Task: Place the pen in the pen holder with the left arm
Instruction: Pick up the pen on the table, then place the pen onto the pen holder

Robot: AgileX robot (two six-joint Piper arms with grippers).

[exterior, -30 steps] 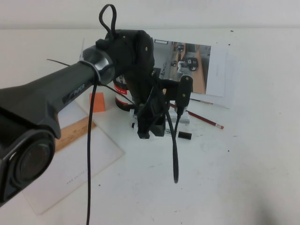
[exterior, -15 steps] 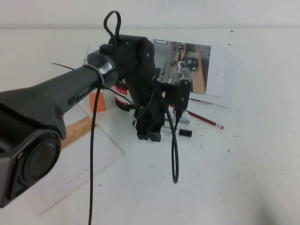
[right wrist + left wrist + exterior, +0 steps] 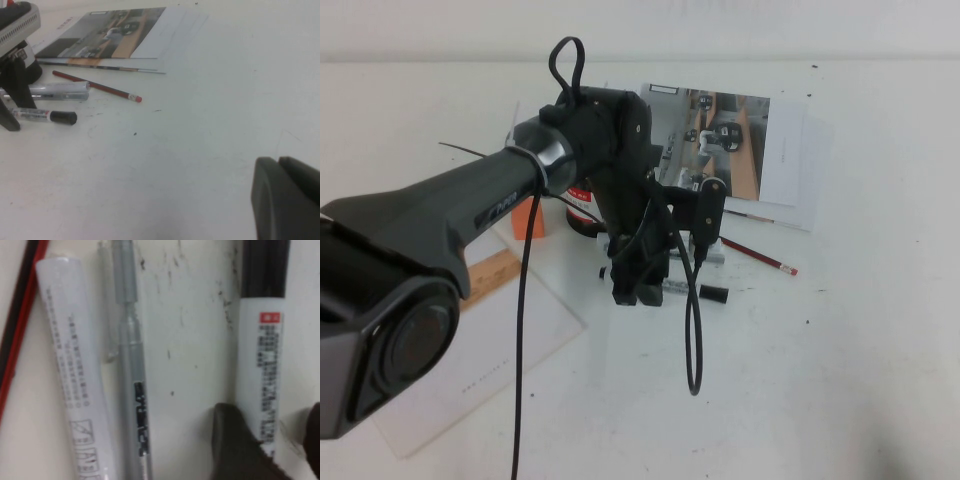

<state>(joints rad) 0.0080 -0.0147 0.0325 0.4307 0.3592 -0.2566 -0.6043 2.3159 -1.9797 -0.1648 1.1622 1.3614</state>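
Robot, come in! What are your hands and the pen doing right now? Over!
Left gripper open, down over the pen, fingers either side. Pen flat on table, not lifted. Right gripper parked aside, shut. Pencil lies nearby, not blocking.

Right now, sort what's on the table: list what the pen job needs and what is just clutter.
Job:
pen, lying flat between the left claw fingers
pen holder, mostly hidden behind the left arm

Clutter:
red pencil
grey pen
white tube
booklet
right claw, parked apart
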